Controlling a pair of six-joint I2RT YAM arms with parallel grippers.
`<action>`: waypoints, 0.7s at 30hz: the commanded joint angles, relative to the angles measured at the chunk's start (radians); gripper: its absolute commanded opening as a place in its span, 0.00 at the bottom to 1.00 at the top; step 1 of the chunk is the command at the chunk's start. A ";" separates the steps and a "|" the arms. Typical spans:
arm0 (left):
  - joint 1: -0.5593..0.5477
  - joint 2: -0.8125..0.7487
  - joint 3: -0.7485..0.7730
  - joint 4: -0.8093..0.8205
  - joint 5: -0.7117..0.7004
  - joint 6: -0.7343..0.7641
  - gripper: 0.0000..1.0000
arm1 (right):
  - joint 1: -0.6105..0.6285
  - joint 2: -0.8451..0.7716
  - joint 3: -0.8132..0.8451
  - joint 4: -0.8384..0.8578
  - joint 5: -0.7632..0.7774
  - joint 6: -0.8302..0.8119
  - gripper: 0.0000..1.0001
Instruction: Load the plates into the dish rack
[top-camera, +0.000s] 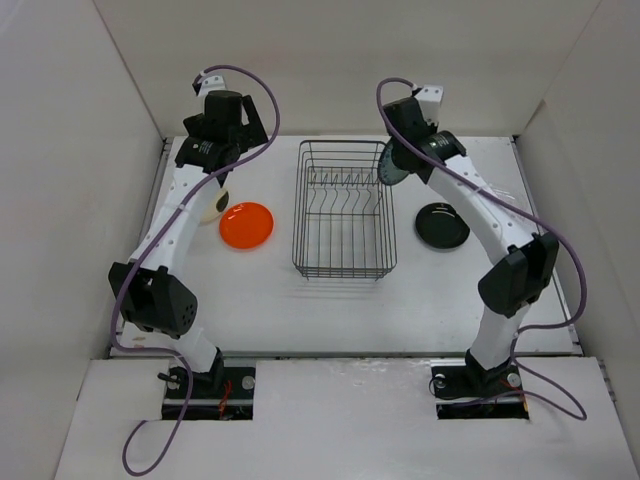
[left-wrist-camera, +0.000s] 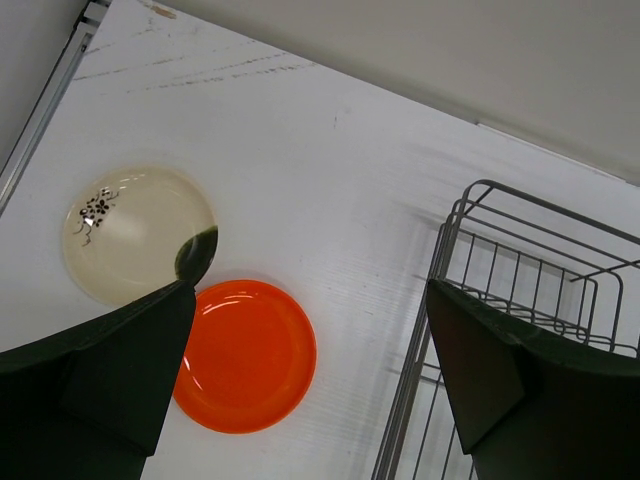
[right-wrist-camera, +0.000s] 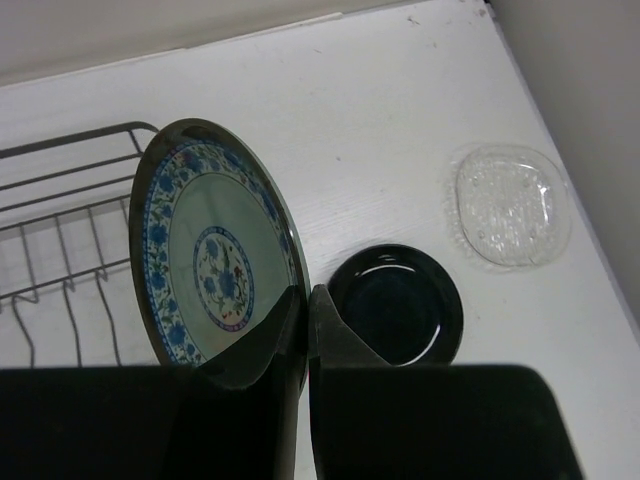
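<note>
The right gripper (right-wrist-camera: 307, 300) is clamped narrow on the lower rim of the blue-patterned plate (right-wrist-camera: 215, 260), holding it upright on edge at the far right corner of the dish rack (top-camera: 345, 235), which sits mid-table toward the far edge with no plate in it. The left gripper (left-wrist-camera: 310, 300) hangs with its jaws spread wide and nothing between them above the orange plate (left-wrist-camera: 245, 355), which lies left of the rack with the cream plate (left-wrist-camera: 130, 235) just beside it toward the far left corner. The black plate (right-wrist-camera: 395, 305) lies flat right of the rack, and a clear glass dish (right-wrist-camera: 510, 205) sits near the right edge.
</note>
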 joint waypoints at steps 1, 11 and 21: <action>0.000 -0.051 0.028 0.021 0.013 -0.007 1.00 | 0.024 0.030 0.068 -0.081 0.166 0.048 0.00; 0.000 -0.069 0.037 0.011 0.023 -0.016 1.00 | 0.052 0.178 0.252 -0.157 0.217 0.048 0.00; 0.000 -0.088 0.037 0.011 0.032 -0.016 1.00 | 0.083 0.274 0.310 -0.177 0.195 0.039 0.00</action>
